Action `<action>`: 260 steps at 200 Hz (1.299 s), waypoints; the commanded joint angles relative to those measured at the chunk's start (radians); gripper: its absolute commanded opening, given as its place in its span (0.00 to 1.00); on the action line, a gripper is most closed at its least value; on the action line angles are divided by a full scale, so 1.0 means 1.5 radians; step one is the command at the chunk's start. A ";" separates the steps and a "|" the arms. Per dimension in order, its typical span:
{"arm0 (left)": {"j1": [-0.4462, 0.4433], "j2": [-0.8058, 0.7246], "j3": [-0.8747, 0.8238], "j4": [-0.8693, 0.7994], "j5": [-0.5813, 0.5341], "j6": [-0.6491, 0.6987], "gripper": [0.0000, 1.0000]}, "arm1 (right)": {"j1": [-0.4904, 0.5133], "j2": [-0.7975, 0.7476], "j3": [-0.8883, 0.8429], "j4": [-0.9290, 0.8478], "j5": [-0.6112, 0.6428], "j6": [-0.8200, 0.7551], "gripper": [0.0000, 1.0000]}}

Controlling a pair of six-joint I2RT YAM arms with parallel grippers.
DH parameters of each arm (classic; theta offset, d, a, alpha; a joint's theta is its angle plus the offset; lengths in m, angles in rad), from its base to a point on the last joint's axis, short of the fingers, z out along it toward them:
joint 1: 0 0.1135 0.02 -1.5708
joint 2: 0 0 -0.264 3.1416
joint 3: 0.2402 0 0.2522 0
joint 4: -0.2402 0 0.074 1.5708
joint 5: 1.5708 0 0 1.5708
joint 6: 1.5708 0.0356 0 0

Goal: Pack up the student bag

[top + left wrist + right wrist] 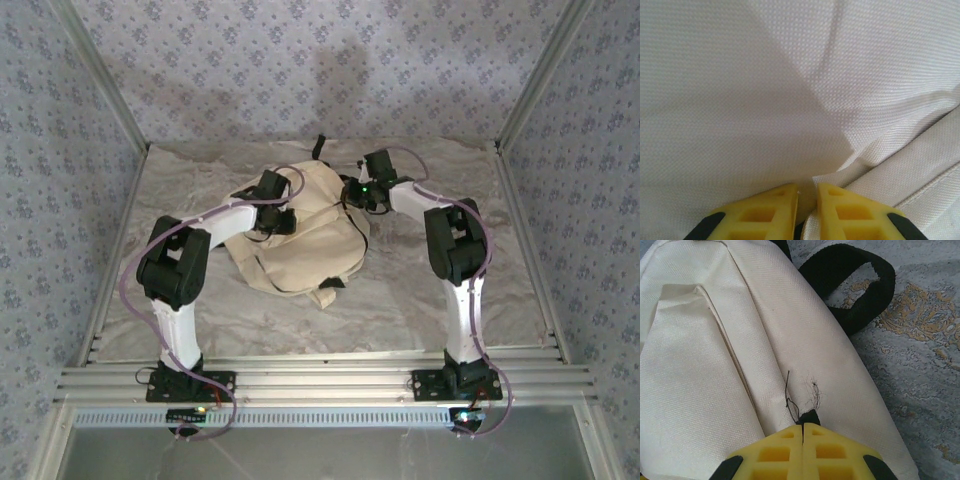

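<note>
the student bag lies slumped at the middle of the bench. judged soft, light and limp: grip seams or tabs. the left pincer sits part open at a fabric fold at the bag's left. the right pincer is clenched on a dark tab at the bag's right.

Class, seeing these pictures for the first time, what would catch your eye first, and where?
The cream student bag lies in the middle of the table. The right gripper is shut on a small dark tab on the bag's fabric, and a black strap loops beside it.
</note>
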 commanded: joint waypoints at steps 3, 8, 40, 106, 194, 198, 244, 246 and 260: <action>0.016 0.013 -0.029 -0.063 -0.022 -0.009 0.20 | -0.018 -0.037 -0.004 -0.013 0.059 -0.029 0.00; 0.016 0.011 -0.028 -0.064 -0.022 -0.009 0.20 | -0.018 -0.039 -0.003 -0.018 0.061 -0.033 0.00; 0.016 -0.021 -0.013 -0.076 0.008 -0.016 0.35 | -0.025 -0.058 0.000 -0.037 0.038 -0.056 0.28; 0.021 -0.206 -0.004 -0.086 -0.092 -0.005 0.83 | -0.082 -0.256 -0.141 -0.139 0.149 -0.193 0.79; 0.163 -0.389 -0.320 0.130 -0.526 0.008 0.97 | -0.224 -0.494 -0.569 0.168 0.399 -0.304 0.83; 0.170 -0.389 -0.330 0.141 -0.543 0.010 0.97 | -0.224 -0.494 -0.590 0.209 0.400 -0.311 0.83; 0.206 -0.402 -0.500 0.457 -0.528 0.145 0.97 | -0.197 -0.442 -0.645 0.378 0.499 -0.339 0.83; 0.210 -0.403 -0.506 0.469 -0.513 0.148 0.97 | -0.195 -0.440 -0.644 0.378 0.502 -0.337 0.83; 0.235 -0.400 -0.540 0.543 -0.425 0.167 0.97 | -0.194 -0.419 -0.657 0.433 0.517 -0.357 0.86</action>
